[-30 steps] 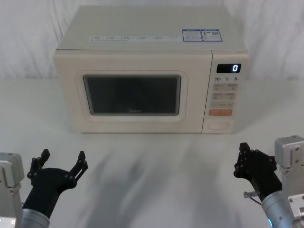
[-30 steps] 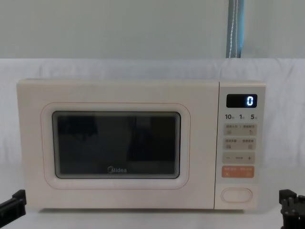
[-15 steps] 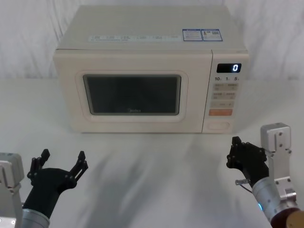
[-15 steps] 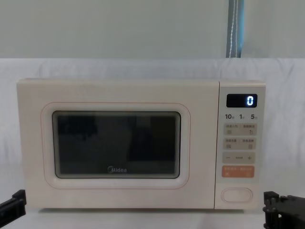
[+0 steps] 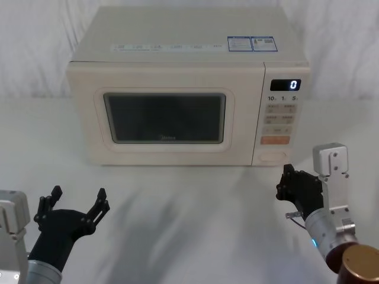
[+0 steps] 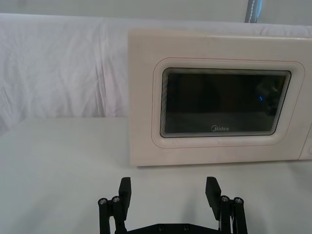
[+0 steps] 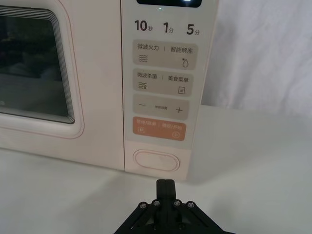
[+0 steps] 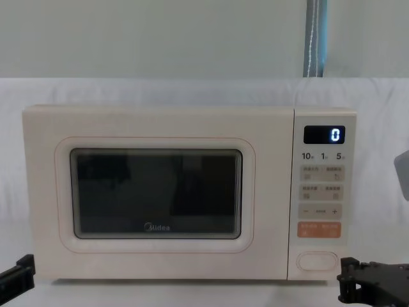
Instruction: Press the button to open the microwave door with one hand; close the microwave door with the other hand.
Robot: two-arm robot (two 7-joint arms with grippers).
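Fingers pressed together, right gripper hovers at lower frame, just before the button. Microwave door is closed. Left gripper, lower left, gapes.

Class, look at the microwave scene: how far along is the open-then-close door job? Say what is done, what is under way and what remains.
Done: nothing; the door sits flush and shut. Under way: the right pincer, fingers together, is lined up just short of the button, not touching it. The left pincer waits open, low on the table in front of the door. Left: press the button, let the door swing open, then push it shut with the left.
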